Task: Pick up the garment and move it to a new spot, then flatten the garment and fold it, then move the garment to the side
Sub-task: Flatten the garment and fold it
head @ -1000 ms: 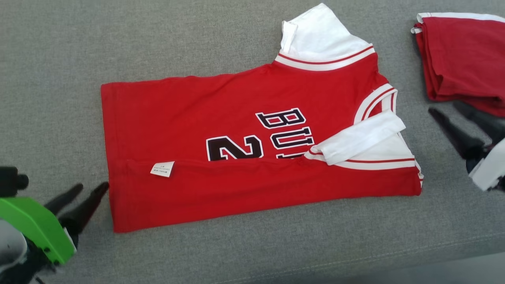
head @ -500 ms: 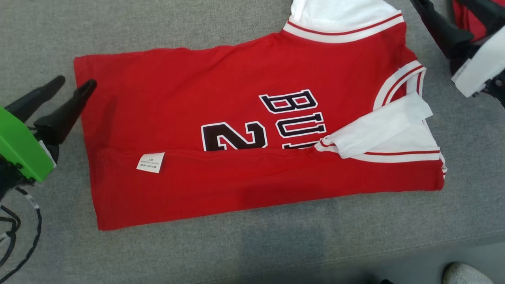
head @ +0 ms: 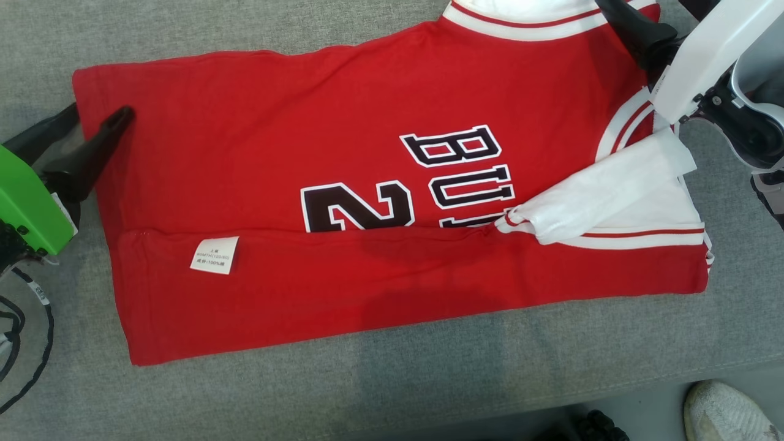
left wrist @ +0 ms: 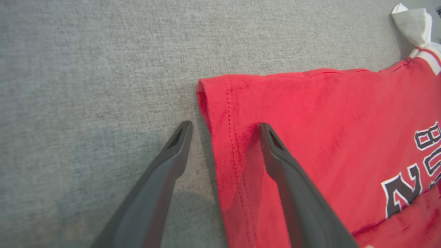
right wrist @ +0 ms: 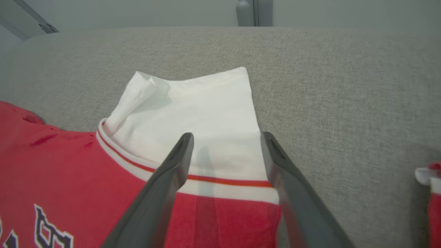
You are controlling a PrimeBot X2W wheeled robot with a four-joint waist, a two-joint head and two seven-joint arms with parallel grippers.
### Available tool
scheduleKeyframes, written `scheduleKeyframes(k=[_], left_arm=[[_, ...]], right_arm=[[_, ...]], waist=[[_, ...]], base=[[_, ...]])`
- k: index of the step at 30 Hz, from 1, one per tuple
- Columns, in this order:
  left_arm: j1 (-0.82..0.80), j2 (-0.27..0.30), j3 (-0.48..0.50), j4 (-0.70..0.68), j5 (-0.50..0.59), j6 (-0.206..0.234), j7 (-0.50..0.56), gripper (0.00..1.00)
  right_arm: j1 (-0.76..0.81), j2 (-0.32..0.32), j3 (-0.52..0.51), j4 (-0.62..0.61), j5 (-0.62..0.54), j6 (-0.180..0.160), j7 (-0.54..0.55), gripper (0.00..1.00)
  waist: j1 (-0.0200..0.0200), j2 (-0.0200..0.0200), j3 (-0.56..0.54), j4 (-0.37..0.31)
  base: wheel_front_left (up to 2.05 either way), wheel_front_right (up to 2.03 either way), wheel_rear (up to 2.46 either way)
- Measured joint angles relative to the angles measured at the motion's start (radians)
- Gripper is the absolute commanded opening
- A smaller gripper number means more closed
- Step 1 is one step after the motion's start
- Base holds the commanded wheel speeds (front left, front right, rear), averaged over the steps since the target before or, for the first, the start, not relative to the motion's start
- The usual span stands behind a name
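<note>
The garment point(head: 343, 202) is a red jersey with white sleeves and dark lettering. It lies flat on the grey cushion point(head: 429, 373), its near long side folded over. My left gripper point(left wrist: 224, 127) is open and straddles the hem at its far corner. One finger point(left wrist: 293, 186) rests over the red cloth and the other sits on the cushion; this gripper point(head: 98, 113) is at the garment's left end. My right gripper point(right wrist: 226, 137) is open above the far white sleeve point(right wrist: 193, 120), near its outer edge. One of its fingers point(head: 634, 30) shows at the top right.
Another red and white cloth point(right wrist: 430, 193) lies to the right on the cushion. A person's shoe point(head: 723, 410) stands on the floor past the cushion's front edge. Dark cables point(head: 24, 343) hang by my left arm. The cushion's far edge shows beyond the sleeve.
The camera has shifted. My left gripper went from the hem's near corner to its far corner. My right gripper moved from beside the other cloth to over the far sleeve. Both stayed open.
</note>
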Motion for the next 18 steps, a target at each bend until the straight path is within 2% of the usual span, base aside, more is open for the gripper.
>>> scheduleKeyframes(k=[6,8,11,12,13,14,15,16,18], left_arm=[[-0.043,-0.021,-0.006,0.04,0.0,-0.022,-0.021,1.0],[-0.057,-0.026,-0.013,0.053,0.0,-0.032,-0.026,0.95],[-0.073,-0.034,-0.022,0.067,0.003,-0.039,-0.03,0.55],[-0.078,-0.037,-0.026,0.07,0.003,-0.043,-0.03,0.44],[-0.082,-0.04,-0.028,0.074,0.003,-0.046,-0.031,0.44],[-0.085,-0.046,-0.034,0.08,0.003,-0.05,-0.03,0.33],[-0.092,-0.053,-0.041,0.087,0.003,-0.056,-0.031,0.06],[-0.098,-0.057,-0.049,0.093,0.003,-0.061,-0.035,0.0],[-0.103,-0.065,-0.063,0.099,0.003,-0.064,-0.033,0.0]], right_arm=[[-0.03,0.018,0.01,0.069,-0.008,0.016,-0.002,1.0],[-0.036,0.023,0.015,0.085,-0.012,0.017,-0.007,1.0],[-0.045,0.032,0.022,0.109,-0.017,0.02,-0.01,1.0],[-0.051,0.035,0.024,0.116,-0.018,0.02,-0.01,1.0],[-0.056,0.038,0.025,0.123,-0.018,0.022,-0.012,1.0],[-0.06,0.04,0.027,0.129,-0.019,0.026,-0.013,1.0],[-0.062,0.041,0.028,0.138,-0.025,0.026,-0.015,1.0],[-0.065,0.043,0.031,0.147,-0.033,0.026,-0.018,1.0],[-0.073,0.046,0.034,0.162,-0.038,0.027,-0.019,1.0]], waist=[[0.0,0.0,0.007,-0.004],[0.0,0.0,0.007,-0.004],[0.0,0.0,0.008,-0.003],[0.0,0.0,0.008,-0.002],[0.0,0.0,0.008,-0.002],[0.0,0.0,0.008,-0.001],[0.0,0.0,0.007,0.001],[0.0,0.0,0.006,0.004],[0.0,0.0,0.005,0.01]], base=[[0.0,0.0,0.0],[0.0,0.0,0.0],[0.0,0.0,0.0],[0.0,0.0,0.0],[0.0,0.0,0.0],[0.0,0.0,0.0],[0.0,0.0,0.0],[0.0,0.0,0.0],[0.0,0.0,0.0]])
